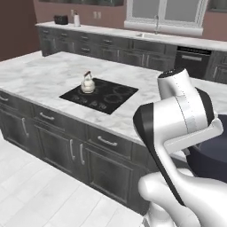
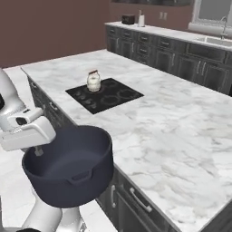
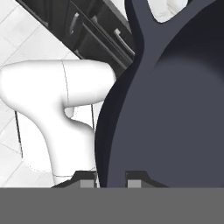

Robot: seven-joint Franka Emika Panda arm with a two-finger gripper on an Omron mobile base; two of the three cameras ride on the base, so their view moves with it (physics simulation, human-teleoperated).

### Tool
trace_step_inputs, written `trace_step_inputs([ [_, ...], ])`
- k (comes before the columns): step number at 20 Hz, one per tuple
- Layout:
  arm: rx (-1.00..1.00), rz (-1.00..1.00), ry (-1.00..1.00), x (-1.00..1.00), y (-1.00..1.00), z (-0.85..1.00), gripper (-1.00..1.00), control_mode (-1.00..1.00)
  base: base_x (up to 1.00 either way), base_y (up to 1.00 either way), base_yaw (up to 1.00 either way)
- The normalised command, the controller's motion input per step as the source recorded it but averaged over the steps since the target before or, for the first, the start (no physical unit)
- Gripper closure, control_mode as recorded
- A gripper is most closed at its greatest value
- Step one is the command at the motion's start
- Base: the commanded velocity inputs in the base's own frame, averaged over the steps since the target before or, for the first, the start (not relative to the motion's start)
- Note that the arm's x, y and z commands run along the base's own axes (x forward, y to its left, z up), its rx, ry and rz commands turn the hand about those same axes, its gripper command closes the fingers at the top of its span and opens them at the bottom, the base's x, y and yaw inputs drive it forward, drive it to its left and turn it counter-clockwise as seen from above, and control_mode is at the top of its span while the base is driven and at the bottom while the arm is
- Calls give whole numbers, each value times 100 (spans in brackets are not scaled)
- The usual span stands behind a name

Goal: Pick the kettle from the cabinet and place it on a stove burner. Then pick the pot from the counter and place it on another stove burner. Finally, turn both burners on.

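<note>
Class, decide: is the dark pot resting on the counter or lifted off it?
Lifted: the pot hangs off the counter edge, over the floor, its rim gripped by the jaws.

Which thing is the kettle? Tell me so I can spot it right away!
Find the big marble island counter in the middle of the kitchen, then the flat black cooktop set into it. The kettle stands on a ring at the cooktop's near left corner: small, squat and cream-white, with a tall arched handle topped in reddish-brown. Nothing else stands on the black glass.

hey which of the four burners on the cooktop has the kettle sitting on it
The front-left one as seen from the robot's side of the cooktop: the kettle stands on that ring, while the other three rings are bare. The pot is in the hand, off the counter.
</note>
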Motion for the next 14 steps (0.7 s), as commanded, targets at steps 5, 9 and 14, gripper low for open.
trace_step_inputs([
  [5,0,0,0,0,0,0,100,100,41,47,-39],
  [9,0,0,0,0,0,0,100,100,37,47,-40],
  [14,0,0,0,0,0,0,100,100,38,47,-41],
])
